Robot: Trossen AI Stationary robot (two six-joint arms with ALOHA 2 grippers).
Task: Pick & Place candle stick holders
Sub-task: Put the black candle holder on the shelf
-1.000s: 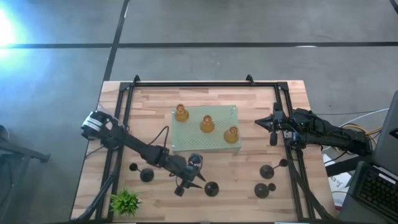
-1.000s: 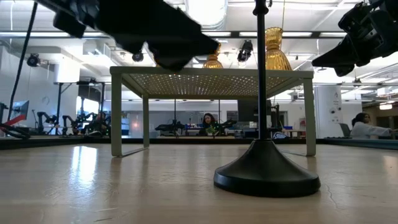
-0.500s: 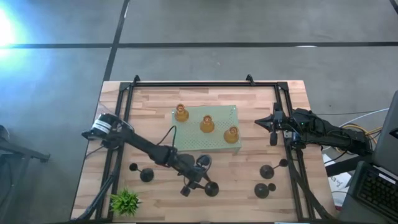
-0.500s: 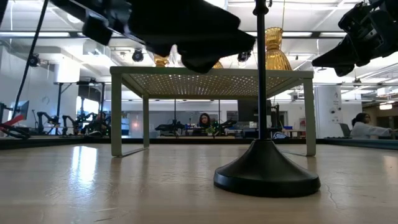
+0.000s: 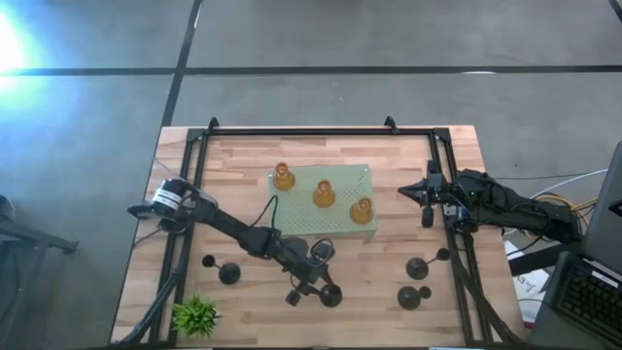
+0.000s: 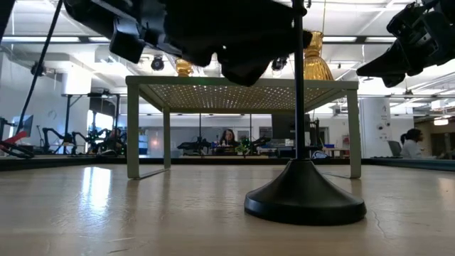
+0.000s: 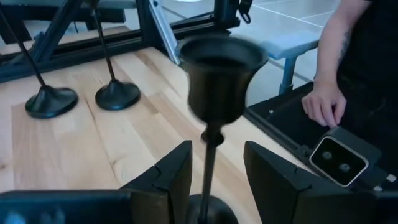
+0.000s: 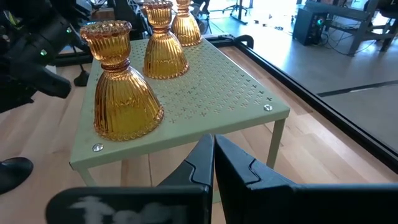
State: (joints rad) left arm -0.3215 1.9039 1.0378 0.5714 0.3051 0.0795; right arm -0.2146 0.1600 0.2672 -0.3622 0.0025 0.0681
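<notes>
The wooden table [image 5: 243, 165] fills the centre of the high view, with the pale green perforated stand [image 5: 342, 226] mid-frame carrying three amber holders [image 5: 324, 194]. The right gripper [image 5: 429, 199] waits at the right edge, fingers shut and empty. At lower centre the left gripper [image 7: 211, 180] stands open, its jaws either side of a black holder's [image 7: 214, 93] thin stem. Closing off-centre could nudge the stem and tip this top-heavy piece; other black holders [image 5: 416, 269] stand at lower right.
</notes>
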